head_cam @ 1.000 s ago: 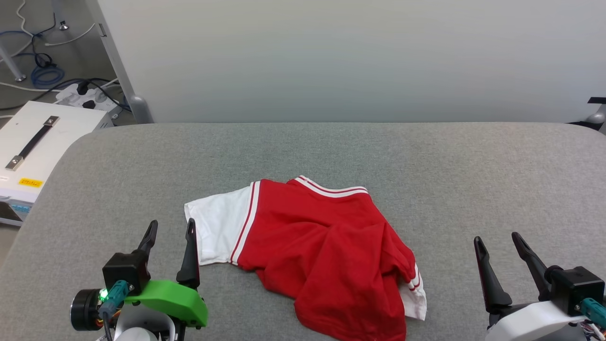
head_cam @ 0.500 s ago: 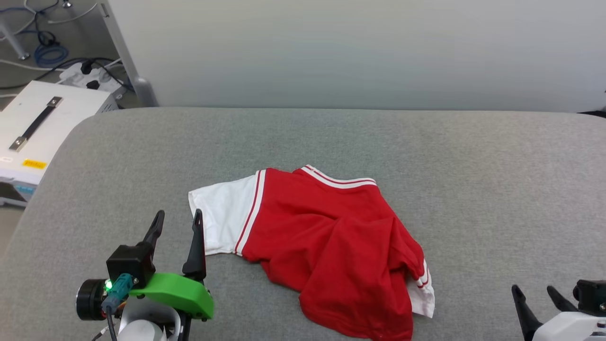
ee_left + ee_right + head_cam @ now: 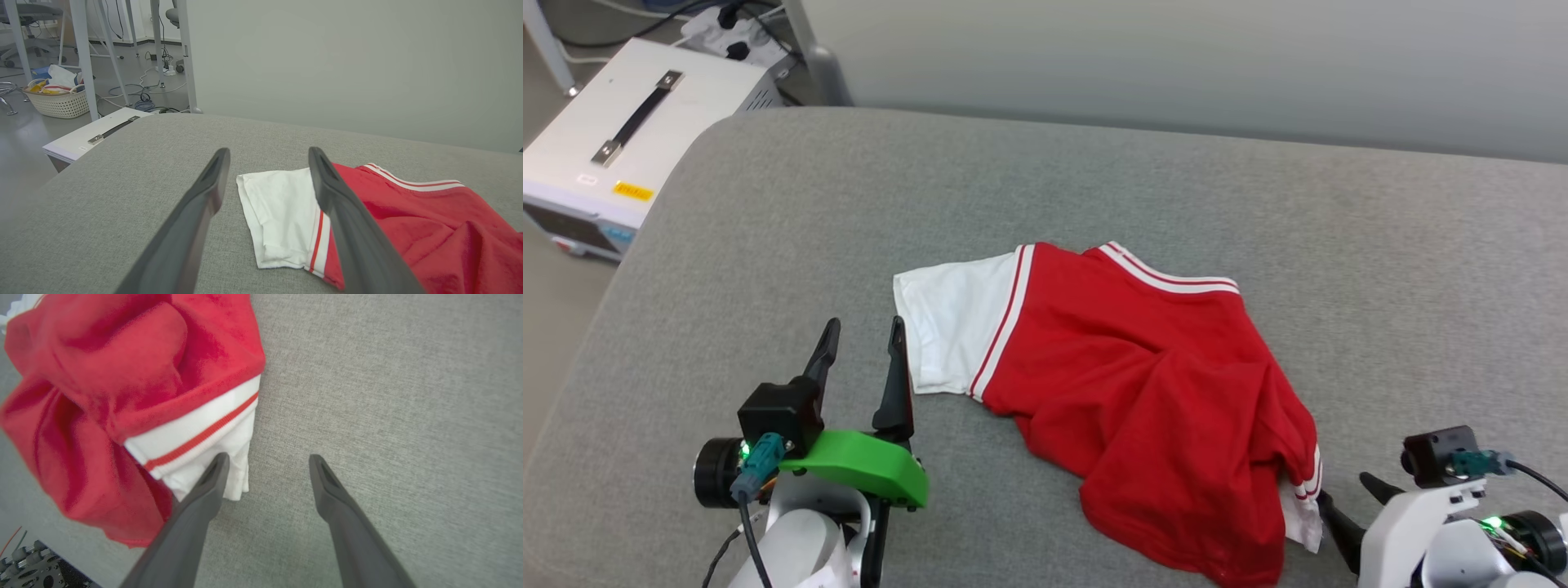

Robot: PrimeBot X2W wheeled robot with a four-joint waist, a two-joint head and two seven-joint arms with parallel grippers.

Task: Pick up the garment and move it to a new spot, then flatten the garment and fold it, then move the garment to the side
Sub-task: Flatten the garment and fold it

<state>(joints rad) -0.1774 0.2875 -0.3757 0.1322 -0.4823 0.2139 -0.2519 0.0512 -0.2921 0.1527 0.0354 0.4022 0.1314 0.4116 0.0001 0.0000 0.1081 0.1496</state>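
Left end effector points forward, fingers spread apart; right end effector angles downward, fingers likewise parted, both empty.

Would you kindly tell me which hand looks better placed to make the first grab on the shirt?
Probably the right hand: it is open, pointing down at the table, one finger overlapping the white sleeve hem of the red shirt. The left hand, also open, sits beside the other sleeve.
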